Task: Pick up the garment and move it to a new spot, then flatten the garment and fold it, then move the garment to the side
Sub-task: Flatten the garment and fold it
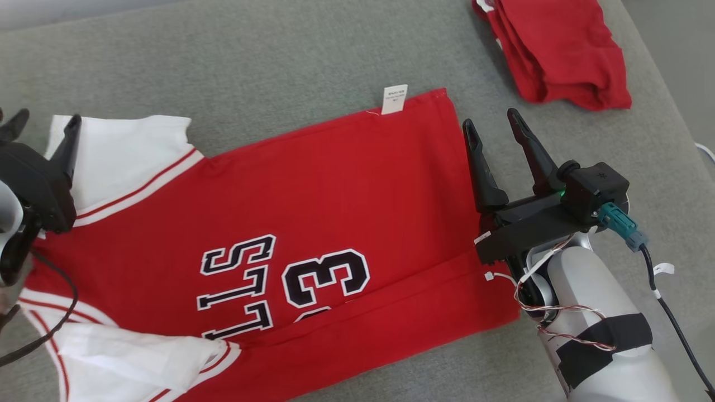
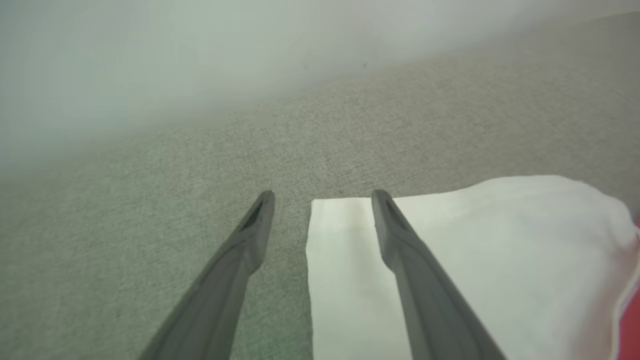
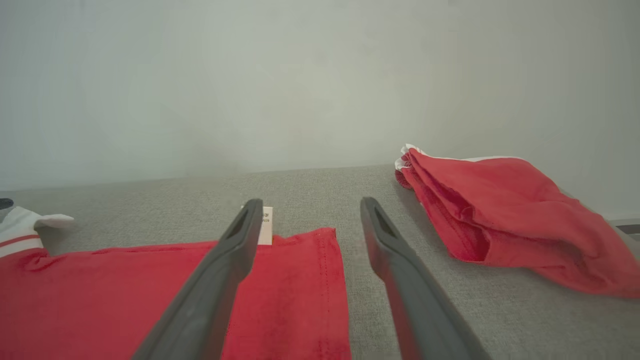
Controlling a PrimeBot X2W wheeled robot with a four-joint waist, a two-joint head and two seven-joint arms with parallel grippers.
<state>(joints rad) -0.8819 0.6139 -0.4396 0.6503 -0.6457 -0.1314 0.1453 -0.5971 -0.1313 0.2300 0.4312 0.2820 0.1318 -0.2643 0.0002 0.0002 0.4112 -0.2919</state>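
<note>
Right forearm (image 1: pixel 597 329), pale with a black tape band, is sitting closest to the head camera, just off the jersey's hem end. Red jersey (image 1: pixel 335 184) is lying partly spread, its near side folded over, on the grey fabric surface (image 1: pixel 279 56), with its hem toward the right arm and its white sleeves toward the left arm. Black-and-white lettering (image 1: pixel 240 290) and a numeral 3 (image 1: pixel 327 276) are facing up. White tag (image 1: pixel 394 99) is sticking out past the jersey's far edge. Right end effector (image 1: pixel 490 117) is standing wide open, gripping nothing, at the jersey's far hem corner: one finger (image 3: pixel 220 270) is over red cloth, the other over bare grey fabric. Left end effector (image 1: pixel 49 117) is also gaping fully and empty at the jersey's far white sleeve (image 1: pixel 128 151), with one finger over the sleeve and the other beside it; can't tell if it's touching. Second red garment (image 1: pixel 564 50), folded, is lying well apart from the jersey, beyond its hem end.
</note>
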